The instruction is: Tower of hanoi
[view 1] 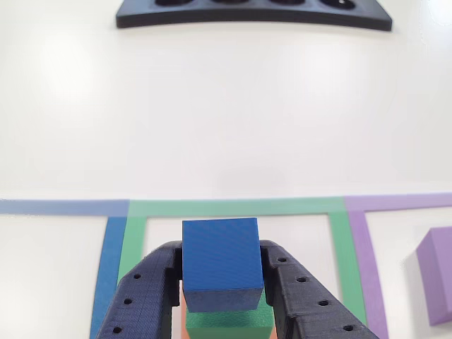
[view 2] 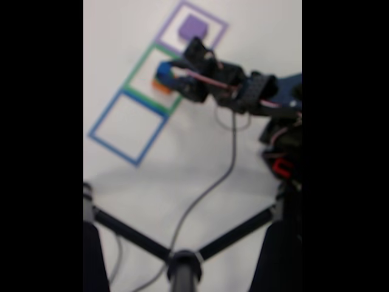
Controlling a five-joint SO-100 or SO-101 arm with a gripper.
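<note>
White table (view 1: 226, 127): tool (view 1: 223, 282) clamps blue cube (view 1: 220, 261) over green cube (view 1: 229, 321); purple cube (view 1: 436, 272) nearby.

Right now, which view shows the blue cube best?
The other view: the blue cube is sharp and close, between the gripper fingers, with the green cube under it. The fixed view is blurred; there the blue cube is a small patch at the gripper tip inside the green square outline.

White glossy table (view 1: 226, 113), evenly lit, soft glare patches. Black strip with round holes (view 1: 254, 15) at far edge. In the fixed view, black tripod legs (view 2: 130, 234) cross the near table; grey cable (view 2: 209, 188) trails.
</note>
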